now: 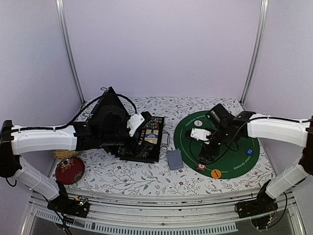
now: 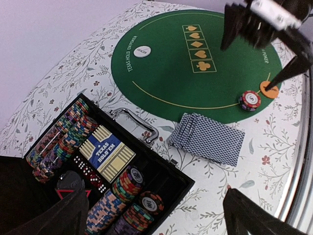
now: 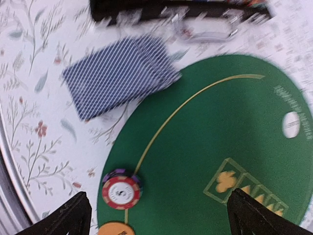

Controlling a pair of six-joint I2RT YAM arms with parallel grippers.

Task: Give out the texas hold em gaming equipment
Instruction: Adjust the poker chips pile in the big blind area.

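The chip stack (image 3: 121,190) lies flat, face up, on the mat's (image 3: 205,127) rim at about 7 o'clock in the top view, with the orange button (image 3: 115,229) just beside it. The right fingers (image 3: 68,218) hang above, spread wide and empty. We judge this chip not finished with; next the right fingers go down to it again. The cards (image 2: 208,138) lie fanned on the table (image 2: 274,161) off the mat's 8 o'clock, long axis 10-to-4 in the left wrist view. The left fingers (image 2: 63,218), wide and empty, hover over the case (image 2: 168,171).
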